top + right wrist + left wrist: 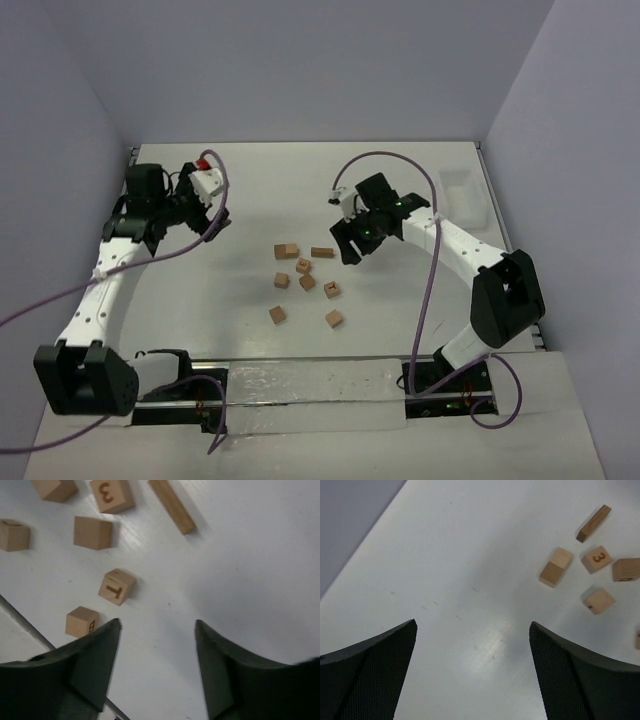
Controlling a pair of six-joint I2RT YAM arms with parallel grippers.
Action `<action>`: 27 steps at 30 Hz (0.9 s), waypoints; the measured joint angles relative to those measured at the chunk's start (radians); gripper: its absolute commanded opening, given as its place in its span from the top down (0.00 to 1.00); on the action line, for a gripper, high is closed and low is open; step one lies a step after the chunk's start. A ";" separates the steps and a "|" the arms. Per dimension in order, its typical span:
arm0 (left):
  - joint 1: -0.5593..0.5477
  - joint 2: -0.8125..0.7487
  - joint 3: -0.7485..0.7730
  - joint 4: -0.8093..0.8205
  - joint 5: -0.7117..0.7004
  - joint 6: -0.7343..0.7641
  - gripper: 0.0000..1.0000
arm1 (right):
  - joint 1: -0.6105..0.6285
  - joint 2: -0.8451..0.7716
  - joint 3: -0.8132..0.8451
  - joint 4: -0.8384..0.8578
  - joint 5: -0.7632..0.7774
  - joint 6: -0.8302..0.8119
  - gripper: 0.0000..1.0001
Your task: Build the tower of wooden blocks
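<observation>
- White table (270, 190) enclosed by pale lilac walls; a white tray (462, 195) sits toward 2 o'clock, close to the right wall.
- Wood blocks (307, 282): eight counted, lying loose in a single layer about the table's centre. None is stacked, so no tower stands yet.
- Left gripper (472, 625): jaws spread to their widest with nothing between them. It hangs over bare table at 10 o'clock of the cluster, well apart from it.
- Right gripper (157, 625): jaws partly spread and empty, near the cluster's 2 o'clock edge. The block marked T (116, 586) lies just ahead of the fingertips and off to one side, not between them.
- Handling, judged: the blocks look light, rigid and smooth-faced. They should not crush, but are likely to skid on the table or twist if caught on a corner.
- Recommended hold: two opposite flat faces, jaws square to them, about mid-height, leaving the underside free to seat flat.
- Flat slab (171, 505): judged best taken across its narrow width, near the middle of its length.
</observation>
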 measured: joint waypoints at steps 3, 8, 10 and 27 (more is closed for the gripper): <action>0.032 -0.085 -0.081 0.043 0.012 -0.163 0.01 | 0.084 0.017 0.038 -0.007 0.016 -0.008 0.47; 0.100 -0.146 -0.162 0.084 0.064 -0.361 0.01 | 0.147 0.101 0.153 0.002 0.026 -0.025 0.49; 0.143 -0.162 -0.172 0.084 0.101 -0.400 0.01 | 0.164 0.143 0.196 0.002 0.031 -0.035 0.50; 0.217 -0.101 -0.175 0.114 0.238 -0.482 0.01 | 0.283 0.398 0.355 -0.033 0.067 -0.097 0.50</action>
